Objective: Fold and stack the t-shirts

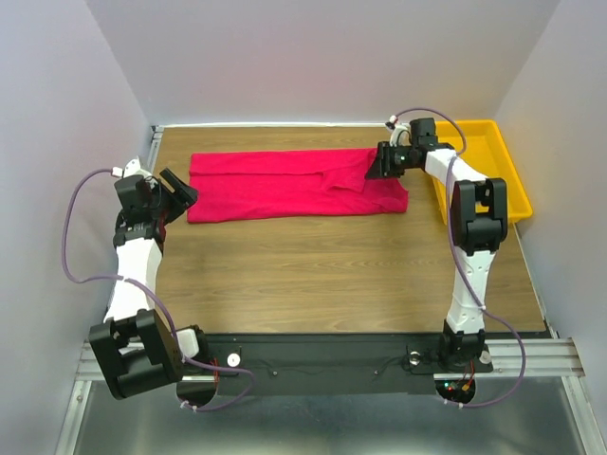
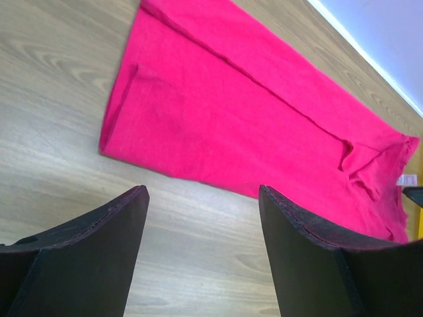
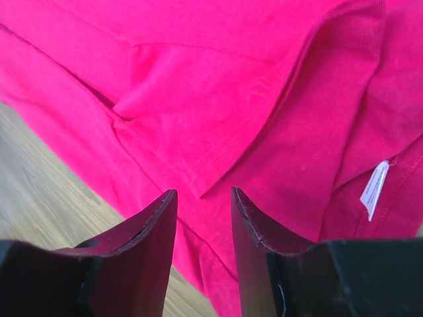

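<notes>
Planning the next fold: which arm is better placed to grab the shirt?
Probably right: the right gripper hangs over the t-shirt near its collar, jaws apart above a sleeve hem. The left gripper stands open over bare table, off the cloth.

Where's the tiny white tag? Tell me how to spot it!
Look at the wooden table, where a long pink t-shirt lies folded along the far side. At its end nearest the yellow tray, by the neck, sits the tag: the only white bit on all that pink.

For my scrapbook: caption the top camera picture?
Left gripper beside, right gripper above a folded pink t-shirt, yellow tray nearby.
</notes>
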`<state>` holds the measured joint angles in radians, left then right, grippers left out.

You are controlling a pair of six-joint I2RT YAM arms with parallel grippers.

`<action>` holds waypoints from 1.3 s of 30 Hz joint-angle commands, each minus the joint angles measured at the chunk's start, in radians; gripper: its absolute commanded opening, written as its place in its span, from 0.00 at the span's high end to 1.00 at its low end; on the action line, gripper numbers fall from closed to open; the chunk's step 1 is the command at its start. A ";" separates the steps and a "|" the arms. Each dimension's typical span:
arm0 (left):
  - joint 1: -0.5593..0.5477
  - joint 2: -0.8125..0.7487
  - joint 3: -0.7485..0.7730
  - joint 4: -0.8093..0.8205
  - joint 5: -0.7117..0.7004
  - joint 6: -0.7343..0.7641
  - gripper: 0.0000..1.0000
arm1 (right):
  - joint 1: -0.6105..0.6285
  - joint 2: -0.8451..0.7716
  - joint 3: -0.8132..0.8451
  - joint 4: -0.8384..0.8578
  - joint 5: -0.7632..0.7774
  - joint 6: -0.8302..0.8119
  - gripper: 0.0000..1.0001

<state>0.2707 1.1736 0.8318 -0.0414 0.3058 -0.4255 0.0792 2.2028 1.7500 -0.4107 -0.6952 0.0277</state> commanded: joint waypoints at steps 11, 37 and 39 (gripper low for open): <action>0.005 -0.111 -0.054 0.044 0.036 -0.009 0.21 | 0.054 0.078 0.046 0.023 0.063 0.087 0.56; 0.005 -0.091 -0.019 0.043 0.035 -0.012 0.22 | 0.086 0.274 0.426 0.024 -0.050 0.245 0.82; 0.005 -0.085 -0.007 0.022 0.030 -0.006 0.22 | 0.097 0.317 0.480 0.032 -0.046 0.259 0.71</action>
<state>0.2707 1.0851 0.7784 -0.0341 0.3328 -0.4450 0.1486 2.4680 2.1452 -0.4091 -0.7143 0.2405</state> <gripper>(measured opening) 0.785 0.196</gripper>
